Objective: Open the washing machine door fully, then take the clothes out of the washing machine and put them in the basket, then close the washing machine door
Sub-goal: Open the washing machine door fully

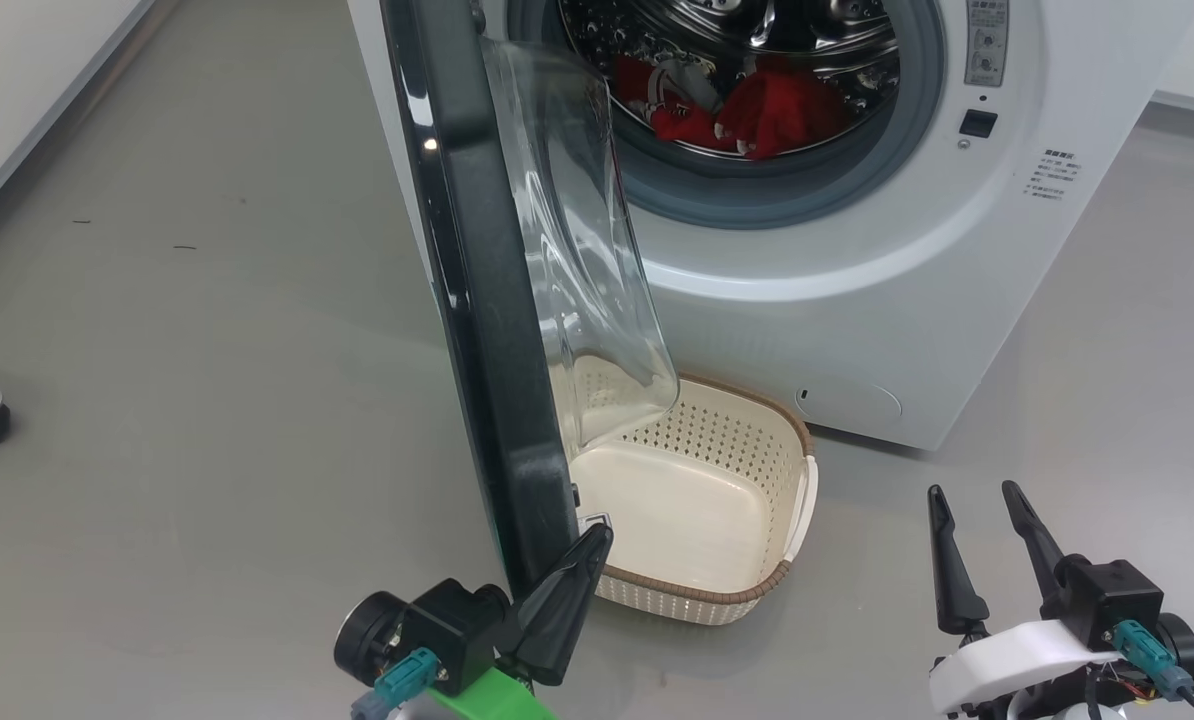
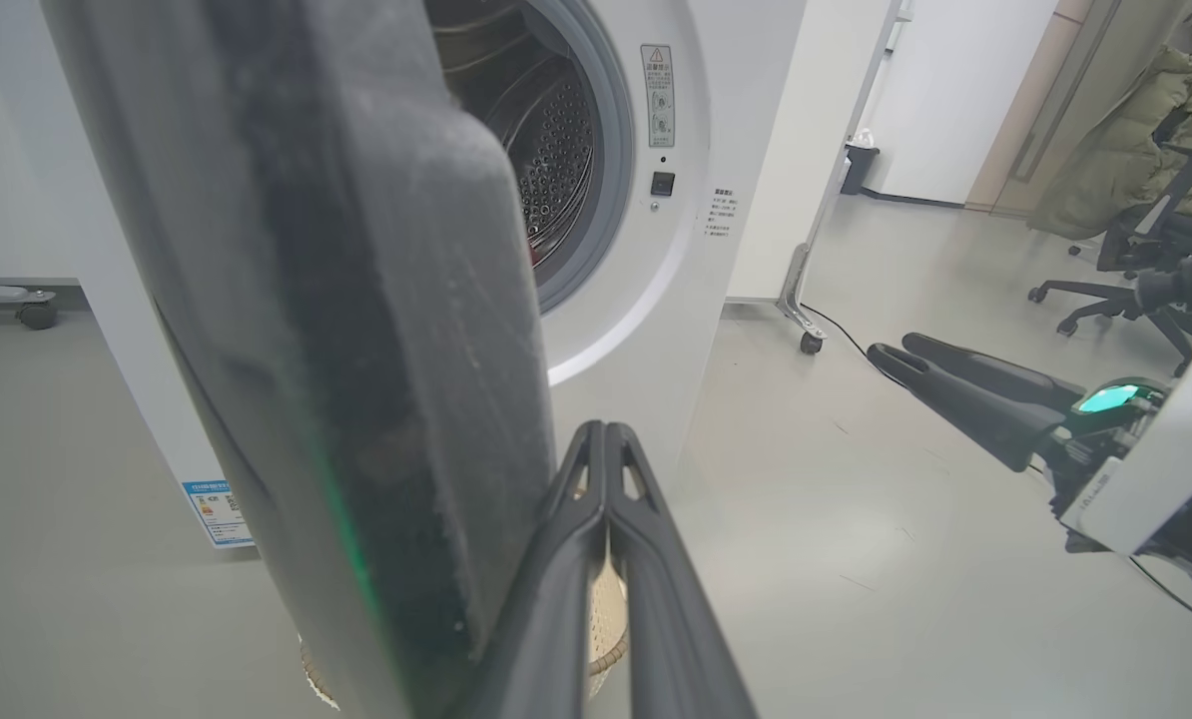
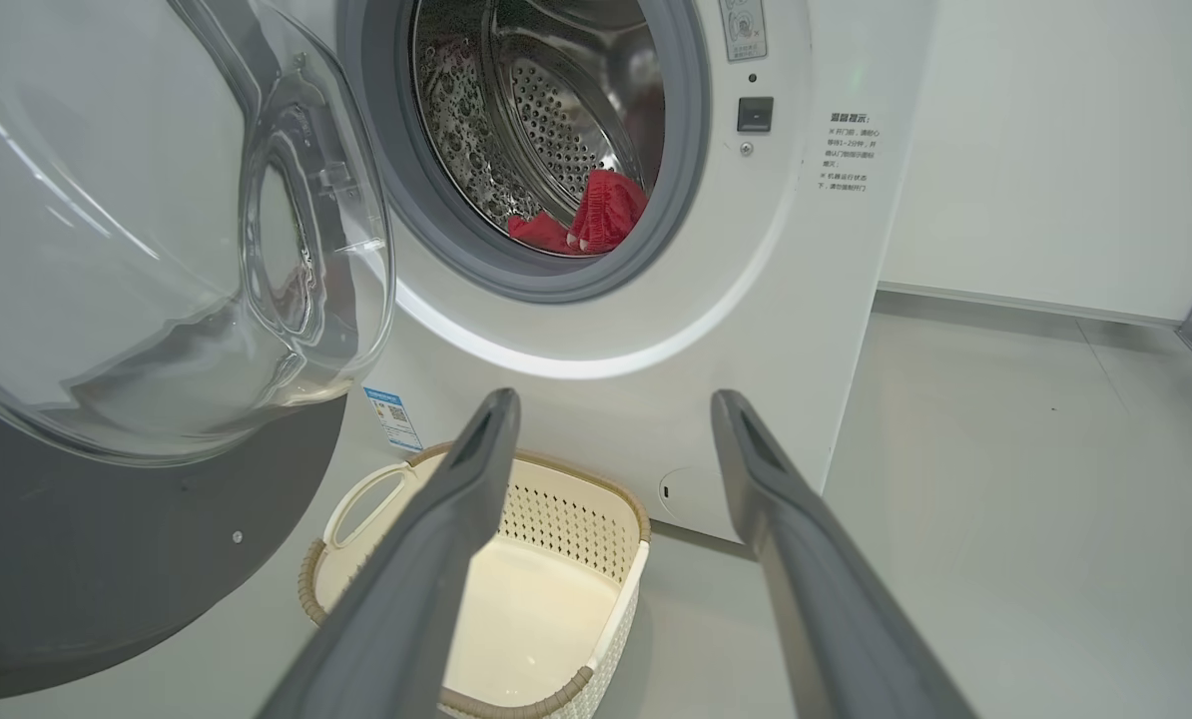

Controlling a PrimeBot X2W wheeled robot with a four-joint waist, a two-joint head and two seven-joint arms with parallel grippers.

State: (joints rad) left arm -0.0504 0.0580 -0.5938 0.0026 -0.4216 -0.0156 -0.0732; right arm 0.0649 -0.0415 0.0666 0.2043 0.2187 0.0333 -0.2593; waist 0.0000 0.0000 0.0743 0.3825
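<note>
The washing machine door stands only part-way open, edge-on to the head camera, its glass bowl overhanging the left side of the empty basket, which sits on the floor just in front of the washing machine. The left pincer, fingers pressed together, meets the door's lower inner edge near the latch. The right pincer hangs spread and empty over the floor to the basket's right. The clothes lie in the drum. A bare tip on glossy plastic seems likely to slide off mid-push, letting the door drift back. An over-low sweep could also knock the basket askew, and a half-open door would crowd any reach into the drum.
</note>
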